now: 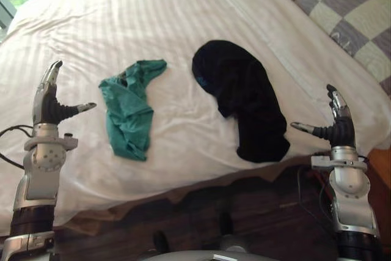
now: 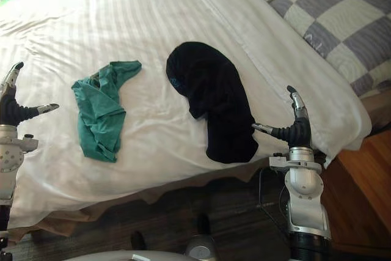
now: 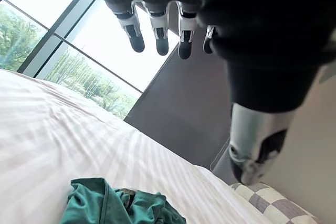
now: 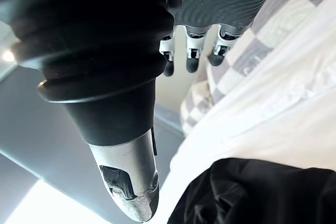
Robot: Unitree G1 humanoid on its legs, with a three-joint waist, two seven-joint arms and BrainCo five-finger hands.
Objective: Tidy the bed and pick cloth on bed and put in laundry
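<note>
Nothing is picked up yet. The green cloth (image 1: 128, 111) and the black cloth (image 1: 244, 99) lie crumpled and apart on the white-sheeted bed (image 1: 153, 22), near its front edge. The left hand (image 1: 52, 105) is raised near the green cloth and the right hand (image 1: 335, 125) near the black one. Both have straight fingers and thumbs out, and hold nothing. This looks like the first reach: next, one hand should lower onto its nearer cloth and close on a fold.

The bed sheet (image 1: 153, 22) was white with faint stripes, with a teal-green cloth (image 1: 128, 117) at 8 o'clock and a plain black cloth (image 1: 244, 96) at 3 o'clock. The pillows (image 1: 354, 10) at 1 o'clock were checked grey and cream; the floor (image 1: 244, 212) at 6 o'clock was dark brown.
</note>
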